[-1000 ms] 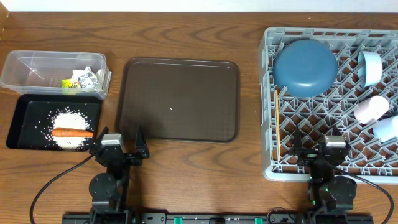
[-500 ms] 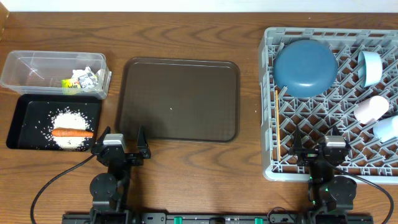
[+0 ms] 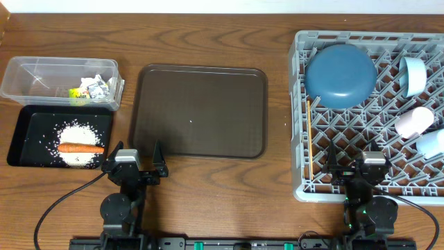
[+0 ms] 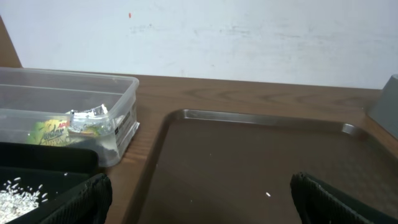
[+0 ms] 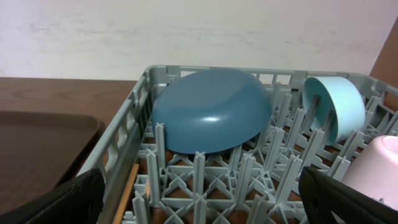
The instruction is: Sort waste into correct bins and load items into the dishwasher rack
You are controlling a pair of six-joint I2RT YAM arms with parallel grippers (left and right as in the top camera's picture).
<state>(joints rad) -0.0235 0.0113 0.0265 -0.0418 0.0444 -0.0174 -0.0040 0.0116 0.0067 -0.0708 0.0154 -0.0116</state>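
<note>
Well, left gripper (image 3: 132, 161) & right gripper (image 3: 354, 165) sit wide open, empty, at desk (image 3: 208, 187) front; carrot (image 3: 80, 147) lies crosswise in black tray (image 3: 17, 142) just left of left arm, chopsticks (image 3: 309, 132) run front-to-back in rack (image 3: 298, 83) nr right.

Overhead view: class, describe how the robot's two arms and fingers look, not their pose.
Both arms are black with rounded joint housings. The left gripper and right gripper each carry a small grey block and two black tapering fingers. A thin black cable loops from the left arm's gripper; small green lights glow on the right arm.
</note>
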